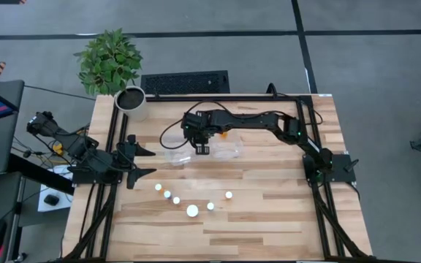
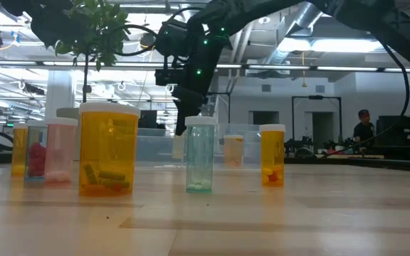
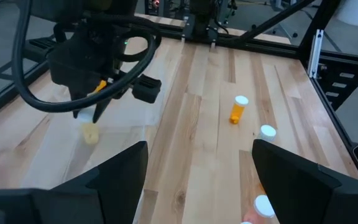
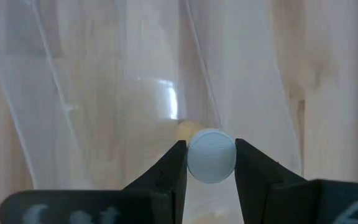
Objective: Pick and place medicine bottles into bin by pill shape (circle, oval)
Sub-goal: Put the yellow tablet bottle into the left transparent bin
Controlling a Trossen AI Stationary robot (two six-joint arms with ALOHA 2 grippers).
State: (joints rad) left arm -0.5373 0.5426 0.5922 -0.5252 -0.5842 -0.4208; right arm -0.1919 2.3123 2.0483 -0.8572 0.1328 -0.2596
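My right gripper (image 4: 211,150) reaches down over the clear bin (image 1: 232,151) near its middle, shut on a medicine bottle (image 3: 90,132) whose white cap (image 4: 211,155) faces the wrist camera. Several more medicine bottles with white caps stand in a curved row (image 1: 193,211) on the wooden table, nearer than the bin. In the low view they stand upright on their bases, a large orange one (image 2: 108,149) in front. At the table's left edge my left gripper (image 1: 146,161) waits open with nothing between its fingers (image 3: 123,180). My right gripper pinches the round white cap by its rim (image 4: 191,159), one finger on each side. The fingers come from above, slanting down. The bottle hangs upright below them inside the bin's outline. Whether its base touches the bin's floor I cannot tell.
A white plant pot (image 1: 131,102) with a green plant stands at the far left corner. A black keyboard (image 1: 185,82) lies beyond the far edge. One orange bottle (image 3: 238,110) stands apart from the row. Bare wood stretches toward the near and right edges.
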